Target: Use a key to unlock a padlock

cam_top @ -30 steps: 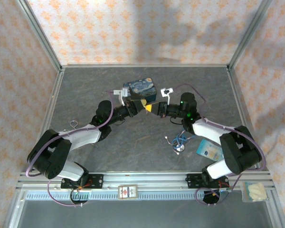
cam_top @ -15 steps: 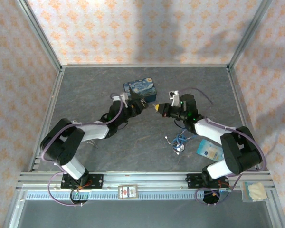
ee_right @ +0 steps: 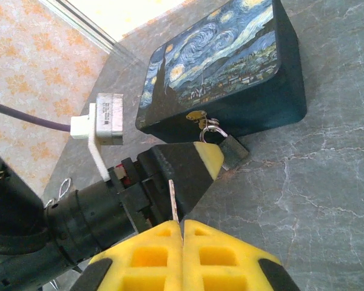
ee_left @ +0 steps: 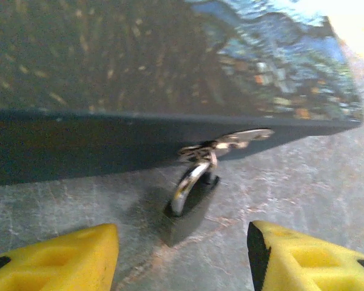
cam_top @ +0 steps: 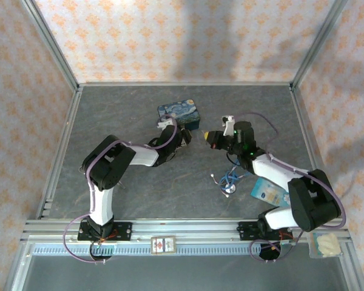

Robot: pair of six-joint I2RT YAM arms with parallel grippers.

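Now, left gripper [ee_left: 182, 245] gaping at the padlock [ee_left: 191, 203], right gripper [ee_right: 182, 229] pinching the key [ee_right: 174, 200], we should clamp the body squarely first.

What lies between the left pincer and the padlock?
Nothing: the left wrist view shows bare grey table between the open left pincer and the padlock hanging from the painted box.

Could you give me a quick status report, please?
Left gripper open, facing padlock hung on box hasp. Right gripper shut on key. Left finger sits in key's path.
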